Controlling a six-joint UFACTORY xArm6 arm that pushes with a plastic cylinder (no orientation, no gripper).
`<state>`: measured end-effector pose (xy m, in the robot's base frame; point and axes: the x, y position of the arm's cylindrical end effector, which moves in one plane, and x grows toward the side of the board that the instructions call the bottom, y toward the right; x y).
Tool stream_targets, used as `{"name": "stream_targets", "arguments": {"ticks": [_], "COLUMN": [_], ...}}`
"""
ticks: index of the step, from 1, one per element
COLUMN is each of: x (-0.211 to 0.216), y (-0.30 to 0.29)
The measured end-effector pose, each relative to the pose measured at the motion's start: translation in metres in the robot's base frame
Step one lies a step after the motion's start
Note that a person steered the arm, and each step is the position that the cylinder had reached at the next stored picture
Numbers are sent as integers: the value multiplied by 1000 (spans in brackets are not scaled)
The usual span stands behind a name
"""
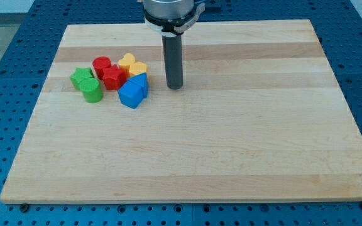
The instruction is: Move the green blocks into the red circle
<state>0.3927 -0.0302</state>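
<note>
No claw is showing, so its state cannot be told; my tip (175, 86) is standing right of the blue block (132, 93), risking scattering the cluster before reaching the green blocks (87, 85).

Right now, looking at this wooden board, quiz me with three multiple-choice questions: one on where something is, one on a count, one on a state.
1. Where is my tip relative to the cluster of blocks?
A. at the view's right of it
B. at the view's left of it
C. below it

2. How many green blocks show?
A. one
B. two
C. four

3. What is the state of the tip?
A. pressed on a green block
B. apart from every block
C. hidden

Answers:
1 A, the dark rod stands right of the blue block.
2 B, a green star-like block and a green cylinder block sit at the cluster's left.
3 B, bare wooden board shows between tip and nearest block.
</note>
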Motion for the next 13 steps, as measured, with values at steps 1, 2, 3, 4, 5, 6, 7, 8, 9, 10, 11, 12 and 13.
{"name": "stream_targets", "arguments": {"ticks": [1,2,3,4,5,6,7,8,9,10,11,12,13], "x": [0,-15,-39,-3,56,105,108,108,108,108,95,76,56], "y": [0,1,9,9,4,-15,-17,-27,-66,-122,-140,-143,-143]}}
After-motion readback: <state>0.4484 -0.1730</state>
